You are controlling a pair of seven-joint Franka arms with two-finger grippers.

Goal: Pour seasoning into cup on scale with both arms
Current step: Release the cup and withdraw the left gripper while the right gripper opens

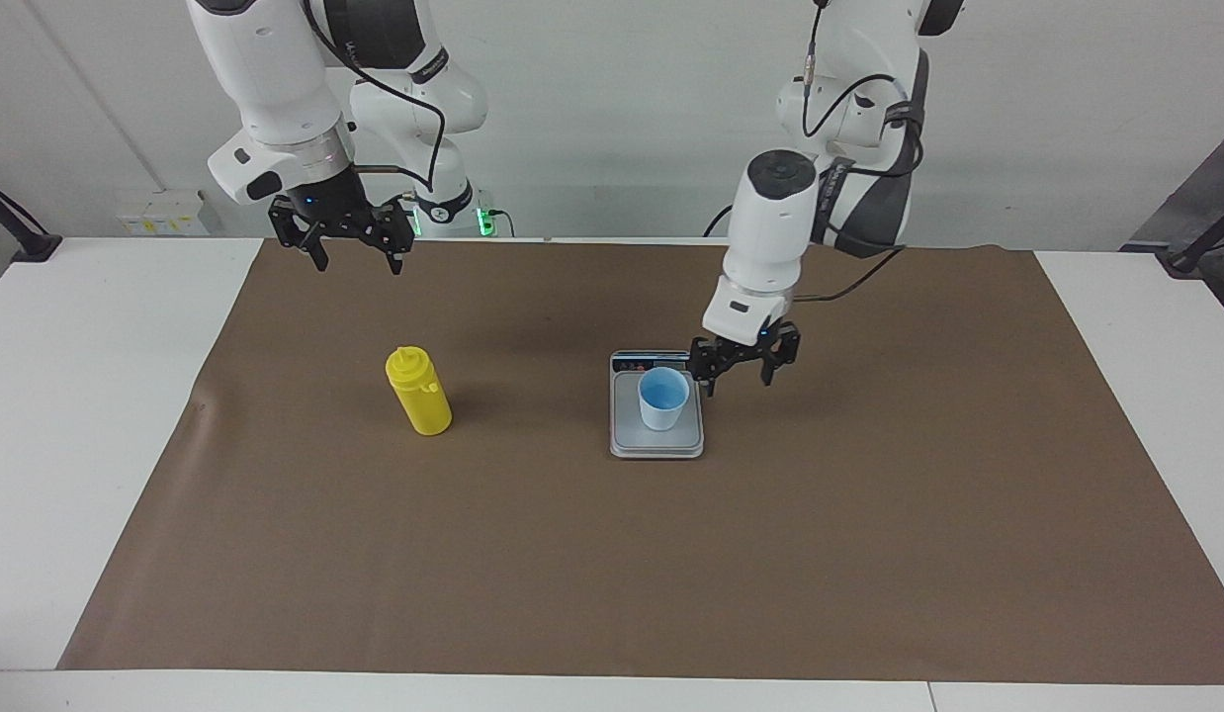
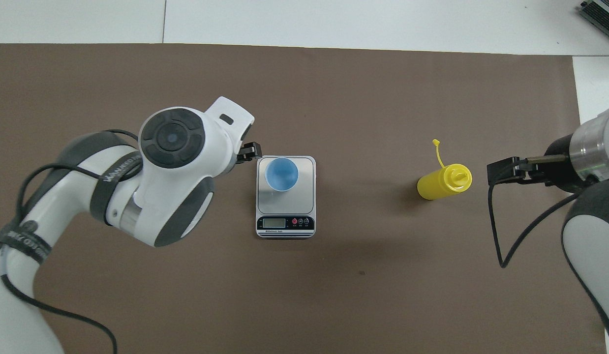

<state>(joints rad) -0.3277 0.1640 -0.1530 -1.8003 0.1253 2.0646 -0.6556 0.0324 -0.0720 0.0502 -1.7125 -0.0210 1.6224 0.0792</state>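
Brown-papered worktop point(image 1: 869, 554): with our left tool point(image 1: 739, 378) spread empty beside the pale paper cup point(image 1: 663, 398) and our right tool point(image 1: 355, 249) spread, a careless swing could topple it.

The seasoning bottle point(image 1: 418, 392) is showing smooth yellow plastic with a soft sheen. The cup point(image 1: 663, 398) is looking like thin paper, matt and pale outside, bright blue inside. The scale point(image 1: 656, 442) is presenting a smooth, satin silver-grey plate and a glossy dark display strip. The brown mat point(image 1: 869, 554) is lying matt and paper-like, slightly creased, over a smooth white table point(image 1: 68, 396). The arms' white shells are gleaming like glossy plastic.
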